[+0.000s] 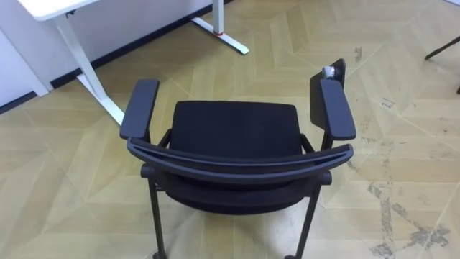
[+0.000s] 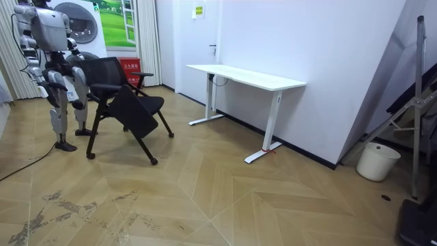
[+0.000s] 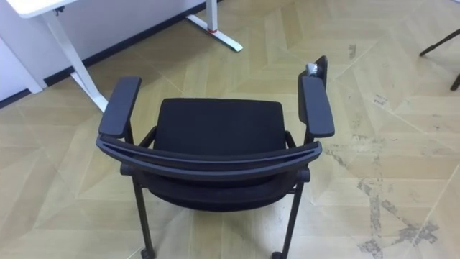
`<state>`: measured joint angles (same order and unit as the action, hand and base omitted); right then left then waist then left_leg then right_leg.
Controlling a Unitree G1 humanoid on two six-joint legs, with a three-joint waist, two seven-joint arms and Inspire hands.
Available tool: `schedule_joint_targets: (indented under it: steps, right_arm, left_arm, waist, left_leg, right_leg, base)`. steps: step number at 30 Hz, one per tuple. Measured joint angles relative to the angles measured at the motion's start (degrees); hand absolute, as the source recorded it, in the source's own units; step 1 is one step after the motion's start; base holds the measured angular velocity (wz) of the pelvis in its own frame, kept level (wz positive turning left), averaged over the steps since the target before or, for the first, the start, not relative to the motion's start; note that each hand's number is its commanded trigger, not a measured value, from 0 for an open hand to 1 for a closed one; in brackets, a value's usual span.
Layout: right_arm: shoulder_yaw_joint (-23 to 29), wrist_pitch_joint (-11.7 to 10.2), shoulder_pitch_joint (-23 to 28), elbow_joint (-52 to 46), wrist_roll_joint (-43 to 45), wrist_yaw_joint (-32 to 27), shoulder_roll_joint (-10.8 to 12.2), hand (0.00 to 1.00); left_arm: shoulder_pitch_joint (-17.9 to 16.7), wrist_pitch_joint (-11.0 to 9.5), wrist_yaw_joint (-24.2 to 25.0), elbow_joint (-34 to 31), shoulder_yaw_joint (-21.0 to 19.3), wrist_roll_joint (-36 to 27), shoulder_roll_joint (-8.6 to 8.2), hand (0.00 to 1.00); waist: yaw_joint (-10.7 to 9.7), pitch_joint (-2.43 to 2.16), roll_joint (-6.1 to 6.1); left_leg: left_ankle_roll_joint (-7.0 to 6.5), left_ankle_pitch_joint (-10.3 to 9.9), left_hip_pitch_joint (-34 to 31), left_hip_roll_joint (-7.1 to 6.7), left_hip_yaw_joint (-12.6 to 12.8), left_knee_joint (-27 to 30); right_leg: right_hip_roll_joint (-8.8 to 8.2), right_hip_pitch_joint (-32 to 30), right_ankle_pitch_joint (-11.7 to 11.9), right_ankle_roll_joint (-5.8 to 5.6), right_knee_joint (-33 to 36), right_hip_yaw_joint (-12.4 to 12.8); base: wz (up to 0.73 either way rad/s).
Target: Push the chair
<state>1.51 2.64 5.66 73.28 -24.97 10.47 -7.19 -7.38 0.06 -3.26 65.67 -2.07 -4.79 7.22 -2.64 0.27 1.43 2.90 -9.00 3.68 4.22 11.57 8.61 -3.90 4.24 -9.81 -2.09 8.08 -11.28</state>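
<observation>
the chair's [image 1: 237, 129] legs are cut off at the eye views' lower edge, and so is the white desk [image 1: 57, 8] at the top. in the room view the robot's hands [image 2: 82, 74] are behind the chair back; i cannot tell whether they are clenched or released. the yellow door sign [image 2: 199, 11] is unreadable. the black chair has a padded seat and stands on the wood floor [image 1: 402, 144] near the desk.

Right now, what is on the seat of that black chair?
Nothing lies on the chair's seat; its black cushion shows bare. The curved backrest covers its rear edge, so that strip is unseen.
</observation>
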Motion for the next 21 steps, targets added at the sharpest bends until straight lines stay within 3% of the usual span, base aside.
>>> schedule_joint_targets:
  steps: [5, 14, 21]
  right_arm:
    - [0.9, 0.1, 0.2, 0.0, 0.1, -1.8, 0.2, 0.00]
    - [3.5, 1.2, 0.7, 0.3, 0.3, -3.5, 0.2, 0.00]
    - [6.1, 2.5, 0.7, 0.8, -0.5, -3.7, -0.2, 0.00]
  left_arm:
    - [-0.9, 0.0, -1.5, -0.1, -2.0, -0.2, -0.06, 0.00]
    - [-1.6, 0.7, -2.8, 0.0, -4.8, -1.4, -0.03, 0.00]
    - [-4.0, 2.1, -5.3, 0.0, -10.4, -4.2, 0.15, 0.00]
  waist:
    - [0.0, -0.51, 0.66]
    - [0.1, -0.21, 0.67]
    - [0.7, -0.22, 0.08]
  left_leg:
    - [0.00, 0.0, 0.1, -0.01, 0.0, -0.1]
    - [0.22, -0.2, 1.0, -0.02, 0.0, -0.1]
    - [0.31, -0.6, 1.6, 0.11, -0.7, -0.1]
  right_leg:
    - [0.07, 0.2, 0.0, 0.06, -0.1, 0.2]
    - [0.08, 1.3, 0.0, 0.09, -0.4, 0.3]
    - [0.24, 1.9, -0.2, 0.08, -0.3, 0.2]
  base:
    - [0.00]
    - [0.00]
    - [0.02]
